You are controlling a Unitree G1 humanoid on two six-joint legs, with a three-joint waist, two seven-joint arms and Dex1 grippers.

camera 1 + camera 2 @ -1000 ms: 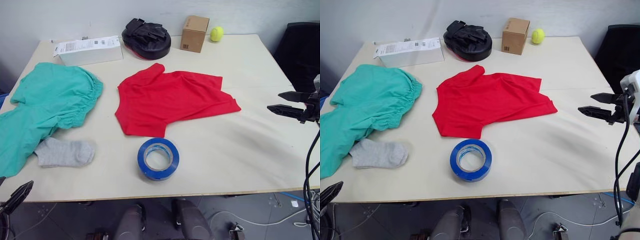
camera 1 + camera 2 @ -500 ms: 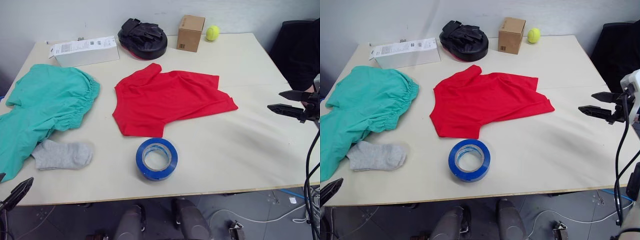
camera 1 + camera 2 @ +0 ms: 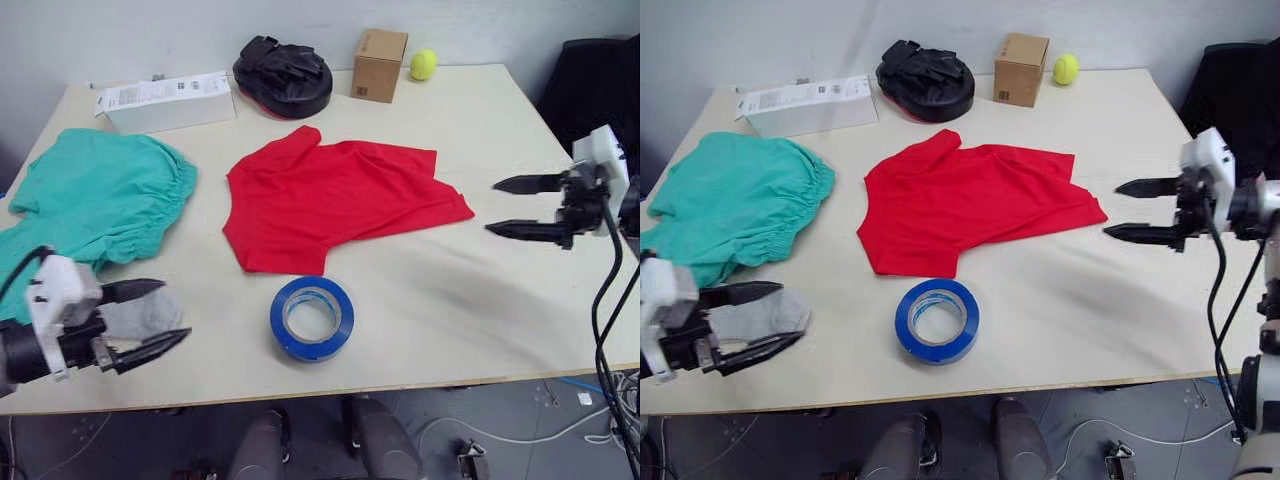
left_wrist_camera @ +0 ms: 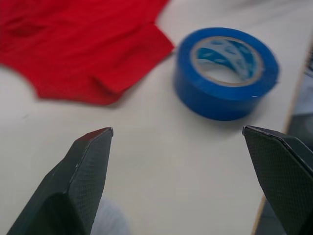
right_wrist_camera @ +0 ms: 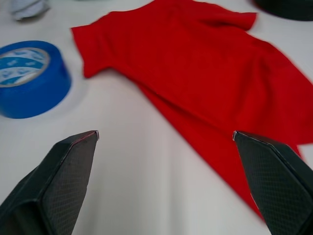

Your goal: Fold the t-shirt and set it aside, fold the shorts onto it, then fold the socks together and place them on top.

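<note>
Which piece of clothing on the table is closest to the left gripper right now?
The small grey knit socks, lying between the left gripper's open fingers, nearer than both other garments.

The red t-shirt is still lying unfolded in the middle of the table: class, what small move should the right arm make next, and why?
Probably ease the right gripper toward the t-shirt's nearest edge. The shirt lies spread and rumpled, untouched, and it is folded first. The gripper is open, empty and just off that edge, while the left gripper sits by the socks.

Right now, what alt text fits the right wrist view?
The open right gripper points at the red t-shirt lying flat on the table, with a blue tape roll beside it.
</note>
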